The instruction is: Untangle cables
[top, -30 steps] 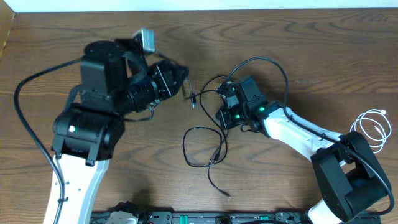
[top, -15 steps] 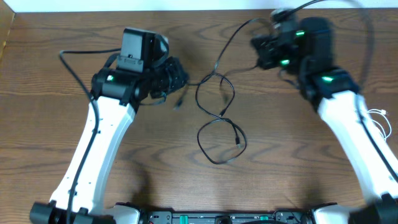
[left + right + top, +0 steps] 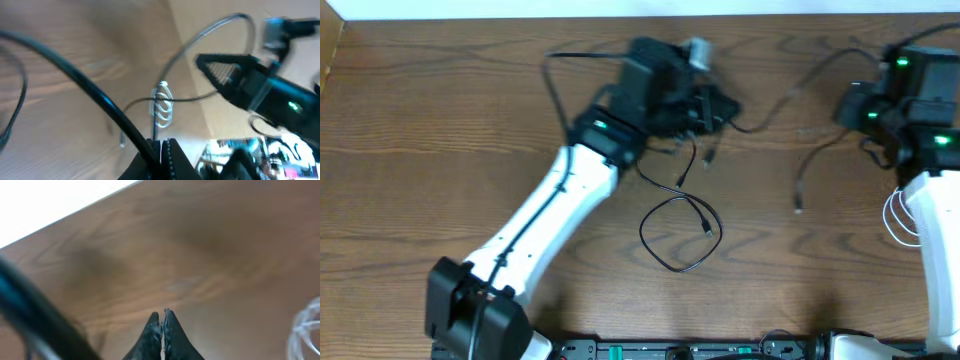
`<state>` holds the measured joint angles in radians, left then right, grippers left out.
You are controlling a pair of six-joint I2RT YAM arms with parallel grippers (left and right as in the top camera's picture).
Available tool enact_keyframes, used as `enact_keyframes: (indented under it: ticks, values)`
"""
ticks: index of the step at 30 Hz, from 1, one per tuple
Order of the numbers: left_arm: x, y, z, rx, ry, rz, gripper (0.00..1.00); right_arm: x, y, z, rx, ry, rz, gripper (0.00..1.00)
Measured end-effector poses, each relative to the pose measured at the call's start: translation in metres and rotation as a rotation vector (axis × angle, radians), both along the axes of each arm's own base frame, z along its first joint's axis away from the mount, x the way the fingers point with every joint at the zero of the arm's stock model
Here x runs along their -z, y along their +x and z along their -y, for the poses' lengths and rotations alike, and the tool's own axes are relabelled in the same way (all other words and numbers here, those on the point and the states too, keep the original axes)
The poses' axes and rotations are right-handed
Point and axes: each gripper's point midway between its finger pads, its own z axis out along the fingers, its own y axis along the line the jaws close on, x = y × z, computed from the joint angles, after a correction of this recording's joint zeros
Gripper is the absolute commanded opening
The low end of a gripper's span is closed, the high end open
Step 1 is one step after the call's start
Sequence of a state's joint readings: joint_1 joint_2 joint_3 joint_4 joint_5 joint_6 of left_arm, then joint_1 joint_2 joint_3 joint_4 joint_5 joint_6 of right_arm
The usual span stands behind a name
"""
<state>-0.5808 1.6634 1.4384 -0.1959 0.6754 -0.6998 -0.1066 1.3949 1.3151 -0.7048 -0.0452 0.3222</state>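
Observation:
My left gripper [image 3: 723, 108] reaches to the far middle of the table and is shut on a black cable [image 3: 682, 178]. That cable stretches to my right gripper, and its plug end dangles. The left wrist view shows the cable running into the shut jaws [image 3: 162, 147]. A second black cable [image 3: 800, 185] lies in a loose loop on the wood. In the right wrist view the right jaws [image 3: 162, 316] are shut and no cable shows at the tips. A coiled white cable [image 3: 898, 215] lies at the right edge.
The white coil also shows in the left wrist view [image 3: 162, 105] and at the edge of the right wrist view [image 3: 306, 324]. The table's far edge [image 3: 620, 16] runs just behind both grippers. The left arm [image 3: 540, 215] crosses the table diagonally.
The left gripper has swung right to the table's far middle with its cable. The right gripper has moved to the far right, drawing the same cable out of the tangle.

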Motion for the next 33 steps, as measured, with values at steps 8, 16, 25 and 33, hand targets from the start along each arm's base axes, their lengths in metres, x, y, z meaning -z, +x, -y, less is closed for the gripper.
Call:
enact_keyframes:
  ticks: [8,16,25,33]
  values:
    - [0.037,-0.045,0.045,0.116,0.098,-0.029,0.84,0.016,-0.036,0.089,0.296,0.023,-0.095,0.53]
    - [0.102,-0.023,-0.038,-0.038,0.444,-0.121,0.84,0.025,-0.043,0.075,0.233,0.087,-0.14,0.73]
    - [0.136,-0.007,-0.167,-0.219,0.64,-0.357,0.84,0.056,-0.056,0.044,0.151,0.148,-0.24,0.73]
    - [0.145,-0.004,-0.267,-0.431,0.65,-0.568,0.84,0.108,-0.059,-0.015,-0.011,0.218,-0.291,0.72]
